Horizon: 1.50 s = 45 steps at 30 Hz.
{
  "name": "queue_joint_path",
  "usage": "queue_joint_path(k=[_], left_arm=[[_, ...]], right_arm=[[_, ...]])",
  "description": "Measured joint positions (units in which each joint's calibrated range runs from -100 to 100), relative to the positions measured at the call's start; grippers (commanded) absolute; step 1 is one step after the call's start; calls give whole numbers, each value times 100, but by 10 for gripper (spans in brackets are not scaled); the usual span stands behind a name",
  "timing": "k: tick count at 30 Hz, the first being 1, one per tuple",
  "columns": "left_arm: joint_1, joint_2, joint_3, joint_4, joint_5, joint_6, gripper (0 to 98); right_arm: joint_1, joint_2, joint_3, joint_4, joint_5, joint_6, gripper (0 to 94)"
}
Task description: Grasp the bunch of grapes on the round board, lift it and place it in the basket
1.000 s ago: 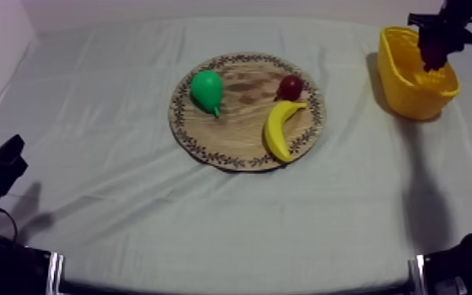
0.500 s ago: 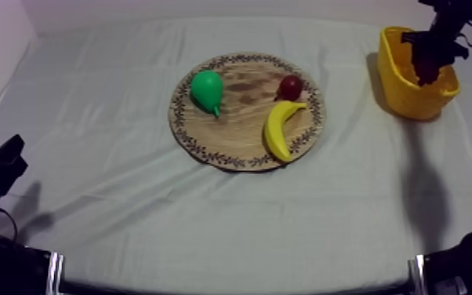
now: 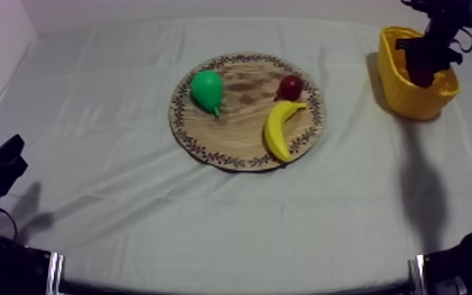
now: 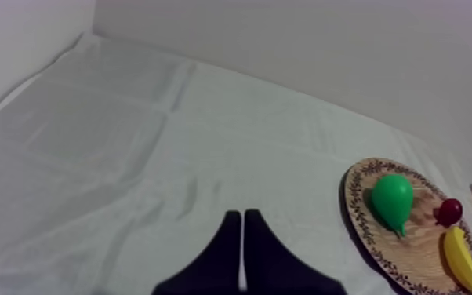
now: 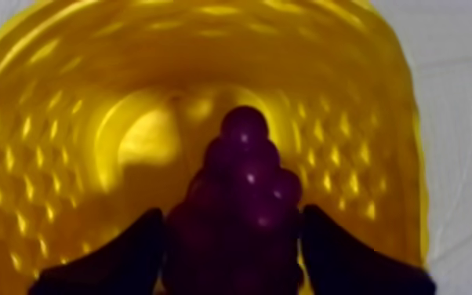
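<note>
Letting go of the grapes (image 5: 243,180), the right fingers (image 5: 121,255) hung over the yellow basket (image 3: 400,85) at the far right corner of the table (image 3: 114,157). The left fingers (image 4: 225,259) were pressed together, holding nothing.

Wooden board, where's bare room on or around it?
On the wooden board, the wood between pear and banana is bare; banana and small red fruit crowd its right side. The cloth between board and yellow basket is free. The basket is crowded: the right gripper is letting go of the bunch of grapes over it.

Overhead slant; left wrist toward board (image 4: 354,223), right close over basket (image 5: 51,157).
</note>
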Motion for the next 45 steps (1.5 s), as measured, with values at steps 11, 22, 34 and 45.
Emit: queue_joint_path(k=[11, 22, 34, 45], left_arm=[[0, 0, 0, 0, 0, 0, 1], [0, 0, 0, 0, 0, 0, 1], [0, 0, 0, 0, 0, 0, 1], [0, 0, 0, 0, 0, 0, 1]], right_arm=[[77, -535, 451, -32, -562, -82, 816], [89, -1565, 1598, -32, -1109, -49, 601], [-162, -3075, 2995, 69, -1229, -150, 327], [-462, -4527, 4063, 2, -864, -263, 137]])
